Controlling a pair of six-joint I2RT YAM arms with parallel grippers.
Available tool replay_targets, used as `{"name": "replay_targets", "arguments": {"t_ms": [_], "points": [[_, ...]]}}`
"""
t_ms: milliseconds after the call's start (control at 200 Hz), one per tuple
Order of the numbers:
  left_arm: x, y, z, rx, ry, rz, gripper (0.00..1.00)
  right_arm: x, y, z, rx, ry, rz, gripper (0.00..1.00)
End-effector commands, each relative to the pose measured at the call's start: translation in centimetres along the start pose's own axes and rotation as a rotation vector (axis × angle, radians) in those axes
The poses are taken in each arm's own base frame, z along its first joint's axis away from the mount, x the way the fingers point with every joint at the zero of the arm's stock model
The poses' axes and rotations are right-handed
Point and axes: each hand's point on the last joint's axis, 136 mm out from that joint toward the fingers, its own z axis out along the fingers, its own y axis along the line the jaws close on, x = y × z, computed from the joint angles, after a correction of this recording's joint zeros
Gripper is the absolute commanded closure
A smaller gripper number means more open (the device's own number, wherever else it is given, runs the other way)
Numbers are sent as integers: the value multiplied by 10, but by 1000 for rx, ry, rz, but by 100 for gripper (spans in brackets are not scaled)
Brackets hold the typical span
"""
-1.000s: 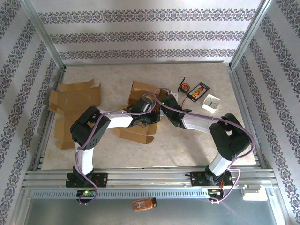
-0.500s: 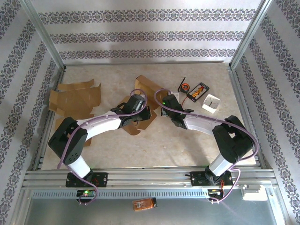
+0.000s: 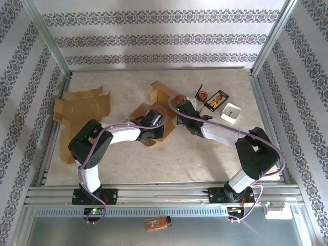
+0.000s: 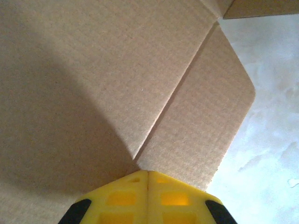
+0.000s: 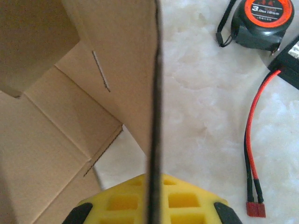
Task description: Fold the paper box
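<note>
1. Cardboard, brown and corrugated, makes up the paper box [image 3: 160, 94], which sits half-formed at the middle of the table [image 3: 205, 154]. One panel stands upright and the rest lies flat beside it.
2. The right gripper [image 5: 154, 177] is clamped on that upright panel, whose dark edge runs down between its yellow fingers.
3. The left gripper [image 4: 148, 175] has its fingers pressed together, with the tips at a crease where a flap meets a wider panel. No cardboard is pinched between them.
4. Near the box on its right lie a tape measure [image 5: 266, 21], a black unit [image 3: 217, 100] with a red wire [image 5: 254, 135], and a small white tub [image 3: 231, 113].
5. Flat cardboard blanks [image 3: 82, 110] lie at the table's left edge, well apart from the box.
</note>
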Motion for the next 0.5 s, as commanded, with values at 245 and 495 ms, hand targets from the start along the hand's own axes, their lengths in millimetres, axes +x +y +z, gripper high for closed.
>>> {"name": "replay_targets", "arguments": {"t_ms": [245, 495], "points": [[13, -24, 29, 167, 62, -53, 100, -15, 25, -13, -18, 44, 251, 92], [5, -42, 31, 243, 54, -68, 100, 0, 27, 2, 16, 69, 302, 93]]}}
